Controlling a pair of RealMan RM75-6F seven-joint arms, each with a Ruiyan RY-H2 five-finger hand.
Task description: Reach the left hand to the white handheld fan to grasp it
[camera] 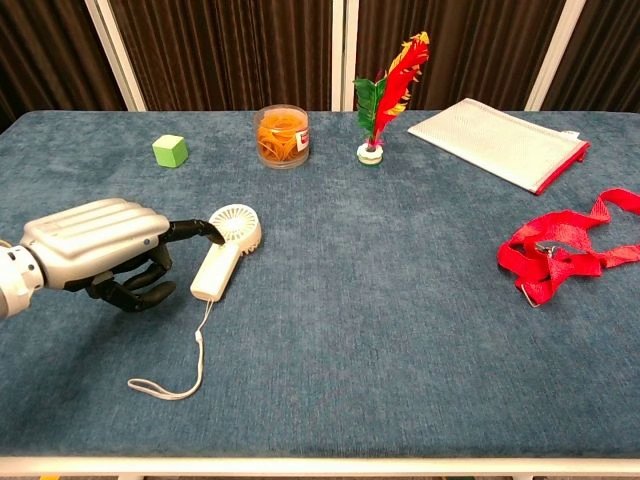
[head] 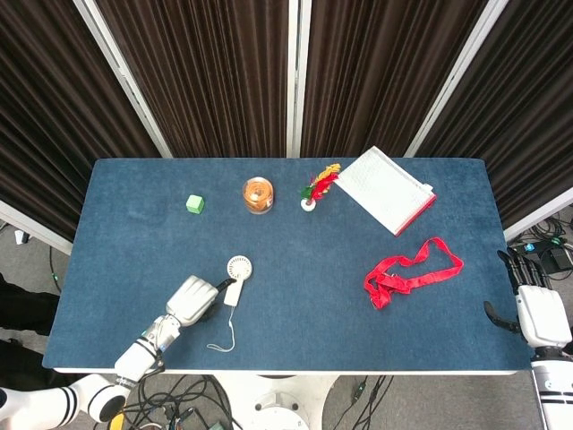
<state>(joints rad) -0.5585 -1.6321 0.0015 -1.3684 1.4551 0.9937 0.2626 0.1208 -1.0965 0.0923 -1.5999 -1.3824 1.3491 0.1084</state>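
Observation:
The white handheld fan (camera: 225,248) lies flat on the blue table, round head away from me, its wrist cord (camera: 178,372) trailing toward the front edge. In the head view the fan (head: 235,277) sits left of centre. My left hand (camera: 100,247) hovers just left of the fan's handle, fingers curled underneath and one dark fingertip reaching to the fan head; it holds nothing. The left hand (head: 192,302) shows beside the handle from above too. My right hand (head: 540,313) hangs off the table's right edge, fingers apart, holding nothing.
A green cube (camera: 170,151), a clear jar of orange rubber bands (camera: 282,136), a red-and-green feather shuttlecock (camera: 385,96) and a white mesh pouch (camera: 498,144) line the far side. A red strap (camera: 560,251) lies at the right.

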